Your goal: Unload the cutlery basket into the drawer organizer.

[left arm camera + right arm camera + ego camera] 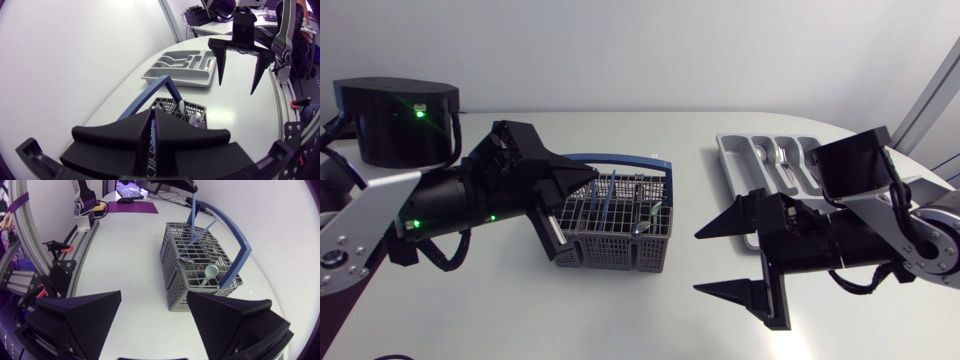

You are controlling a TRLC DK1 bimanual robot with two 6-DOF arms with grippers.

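The grey cutlery basket point(620, 240) with a blue arched handle point(620, 159) stands mid-table, also seen in the right wrist view point(175, 255). My left gripper point(590, 179) hovers over its left part, shut on a thin blue-handled piece of cutlery point(192, 215) that stands upright in the basket; the blue strip point(151, 142) shows between the closed fingers. A pale-bowled spoon point(211, 271) and a metal spoon point(187, 260) stay in the basket. The grey drawer organizer point(728, 165) lies at the back right with metal cutlery point(782, 155) in it. My right gripper point(718, 258) stands open right of the basket, holding nothing.
The organizer point(150, 77) lies beyond the basket point(175, 107) from the left wrist, with my right gripper point(239, 67) beside it. Bare white tabletop lies between the basket and the right gripper point(152, 312), and along the table's front edge.
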